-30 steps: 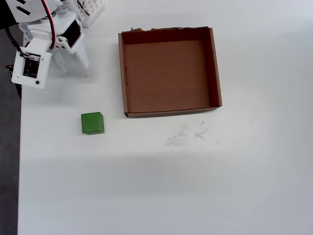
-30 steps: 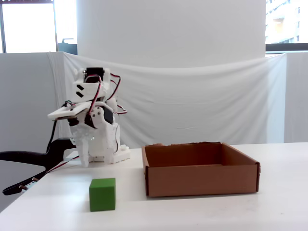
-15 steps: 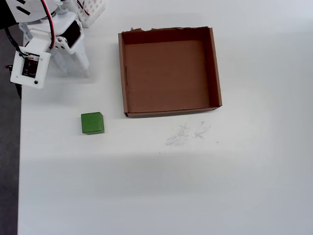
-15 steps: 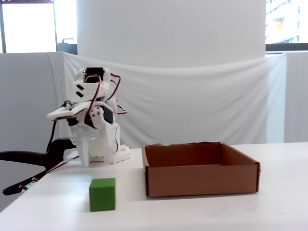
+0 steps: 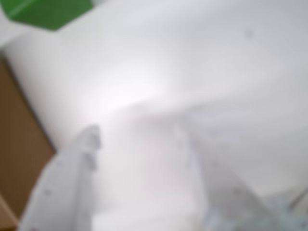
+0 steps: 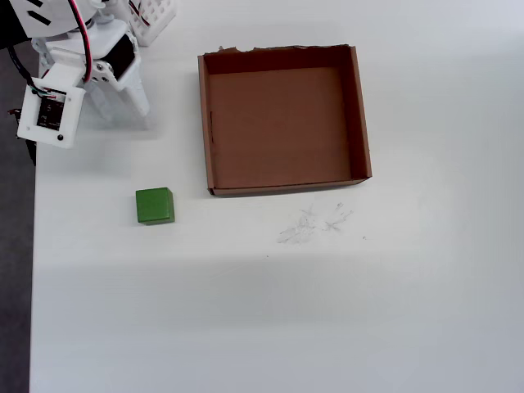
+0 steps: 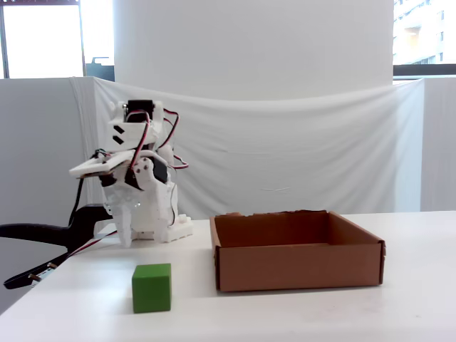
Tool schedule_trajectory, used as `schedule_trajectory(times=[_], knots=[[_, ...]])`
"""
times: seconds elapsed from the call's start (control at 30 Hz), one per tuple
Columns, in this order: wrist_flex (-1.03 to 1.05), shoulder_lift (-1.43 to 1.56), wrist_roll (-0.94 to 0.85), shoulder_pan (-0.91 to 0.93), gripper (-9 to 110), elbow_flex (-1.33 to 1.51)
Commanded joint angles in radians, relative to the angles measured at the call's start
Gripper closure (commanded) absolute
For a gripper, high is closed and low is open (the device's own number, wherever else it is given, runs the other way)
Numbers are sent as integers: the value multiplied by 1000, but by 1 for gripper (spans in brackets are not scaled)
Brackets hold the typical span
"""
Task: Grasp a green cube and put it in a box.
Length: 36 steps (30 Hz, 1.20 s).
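Note:
The green cube (image 6: 154, 205) sits on the white table, left of the box's near-left corner; it also shows in the fixed view (image 7: 152, 287) and blurred at the top left of the wrist view (image 5: 48, 12). The brown cardboard box (image 6: 286, 187) is empty, with a ragged far edge; it shows in the fixed view (image 7: 299, 267) and at the left edge of the wrist view (image 5: 19, 159). My white gripper (image 6: 121, 108) hangs near the arm base, beyond the cube and left of the box. In the wrist view the gripper (image 5: 136, 132) is open and empty over bare table.
A white perforated basket (image 6: 155, 20) stands at the top edge beside the arm base. Faint scribble marks (image 6: 311, 225) lie on the table in front of the box. The table's left edge (image 6: 33, 246) runs close to the cube.

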Motion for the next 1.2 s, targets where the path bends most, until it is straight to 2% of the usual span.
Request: schedule_trajectory(times=[0.0,0.93,1.17], knots=[[3,-8,6,-8,80,-6],[2,-8,8,-6,81,-6],[-6,-8,15,6,73,-6]])
